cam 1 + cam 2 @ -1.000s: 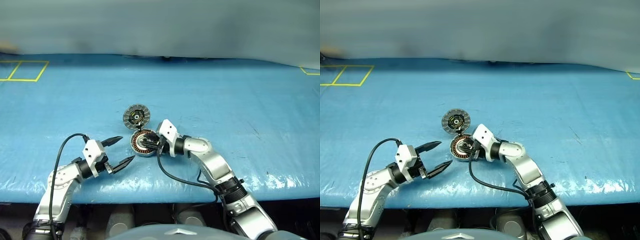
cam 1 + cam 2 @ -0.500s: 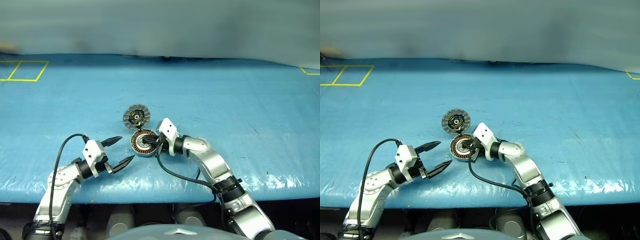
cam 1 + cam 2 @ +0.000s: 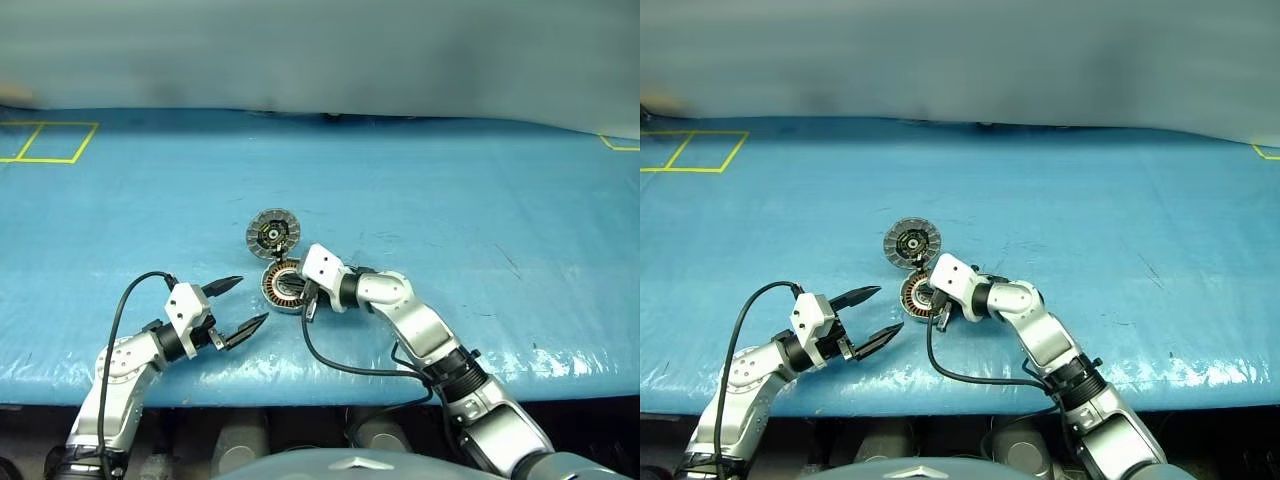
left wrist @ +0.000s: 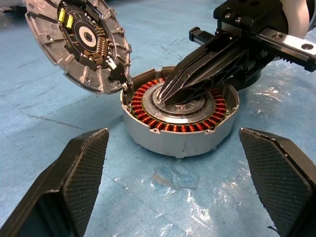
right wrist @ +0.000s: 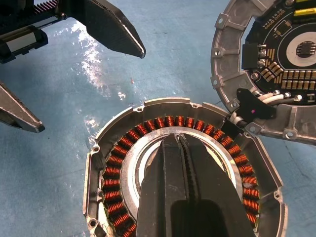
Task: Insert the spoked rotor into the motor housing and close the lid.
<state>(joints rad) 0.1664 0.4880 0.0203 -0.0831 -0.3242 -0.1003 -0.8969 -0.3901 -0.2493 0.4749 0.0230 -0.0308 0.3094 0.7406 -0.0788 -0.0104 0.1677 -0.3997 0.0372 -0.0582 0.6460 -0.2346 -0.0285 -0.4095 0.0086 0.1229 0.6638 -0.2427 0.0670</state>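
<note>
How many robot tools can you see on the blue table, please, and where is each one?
2. The left tool hovers open just short of the motor housing. The right tool, shut, has its tips on the housing's silver centre, beside the raised lid.

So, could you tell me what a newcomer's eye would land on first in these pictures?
Probably the motor housing with its ring of copper windings, lying on the blue table. The right gripper, fingers shut, presses down onto the housing's silver centre. The lid stands tilted open at the housing's rim, circuit face showing, while the left gripper hovers open nearby, touching nothing.
</note>
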